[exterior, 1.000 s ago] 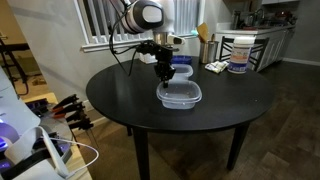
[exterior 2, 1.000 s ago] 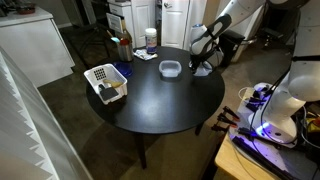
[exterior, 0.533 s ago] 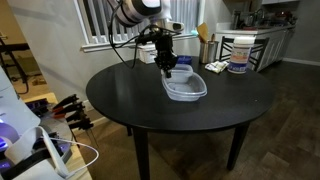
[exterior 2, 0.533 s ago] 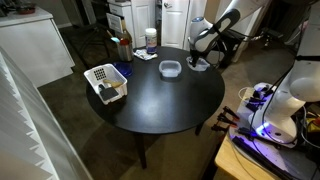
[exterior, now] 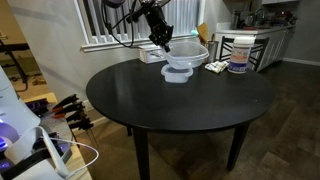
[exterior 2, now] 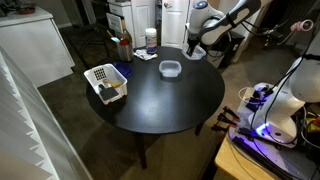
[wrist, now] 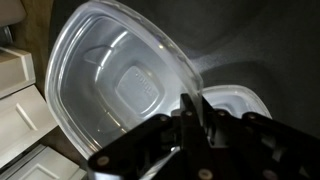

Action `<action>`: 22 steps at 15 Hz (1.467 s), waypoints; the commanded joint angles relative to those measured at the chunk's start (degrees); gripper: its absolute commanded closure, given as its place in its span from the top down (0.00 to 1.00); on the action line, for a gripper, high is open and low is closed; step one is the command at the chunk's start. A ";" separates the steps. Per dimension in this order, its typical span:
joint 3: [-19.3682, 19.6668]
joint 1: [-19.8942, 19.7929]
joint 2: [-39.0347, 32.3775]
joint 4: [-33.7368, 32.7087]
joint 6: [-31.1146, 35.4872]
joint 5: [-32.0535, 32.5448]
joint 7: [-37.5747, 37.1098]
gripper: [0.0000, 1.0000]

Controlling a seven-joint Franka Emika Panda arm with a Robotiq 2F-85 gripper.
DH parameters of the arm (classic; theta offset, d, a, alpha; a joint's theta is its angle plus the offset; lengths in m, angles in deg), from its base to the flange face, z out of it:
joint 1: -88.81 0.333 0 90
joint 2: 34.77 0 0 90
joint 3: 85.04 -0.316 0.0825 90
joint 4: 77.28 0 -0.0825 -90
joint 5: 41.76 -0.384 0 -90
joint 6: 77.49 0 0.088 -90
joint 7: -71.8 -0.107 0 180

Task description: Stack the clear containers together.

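My gripper (exterior: 160, 37) is shut on the rim of one clear container (exterior: 189, 54) and holds it tilted in the air above the black round table (exterior: 170, 115). The other clear container (exterior: 178, 74) rests on the table below and to one side of it; it also shows in an exterior view (exterior 2: 171, 69), with the gripper (exterior 2: 196, 46) to its right. In the wrist view the held container (wrist: 115, 85) fills the frame, its rim pinched between the fingers (wrist: 196, 115), and the resting container (wrist: 238, 100) lies beyond. I can see a blue rim beside the white basket.
A white bucket with a blue label (exterior: 240, 52) and a crumpled cloth are on the table. A white basket (exterior 2: 105, 82) and a holder with utensils (exterior 2: 150, 40) sit at the table's far side. A workbench with cables (exterior 2: 270, 120) stands nearby.
The gripper has lifted the held container off the table, raised it and now holds it to the side of the resting container. The resting container has not moved.
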 commanded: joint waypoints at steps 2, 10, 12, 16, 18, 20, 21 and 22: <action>-2.04 -1.41 1.25 -1.17 3.33 -2.45 -0.77 0.02; -5.54 -1.19 -4.84 -13.57 -1.16 -27.58 -1.08 0.02; -5.43 -1.26 -7.65 -15.82 -0.55 -28.60 -1.87 0.02; -4.75 -2.19 -13.83 -18.65 0.93 -30.11 -3.41 0.02; -5.28 -3.31 -16.26 -19.30 2.51 -33.42 -3.20 0.02; -5.56 -4.05 -18.15 -19.86 3.50 -35.95 -3.11 0.02; -5.77 -4.36 -18.67 -19.96 3.71 -37.07 -2.85 0.02; -5.91 -4.61 -19.07 -20.12 3.96 -37.89 -2.68 0.02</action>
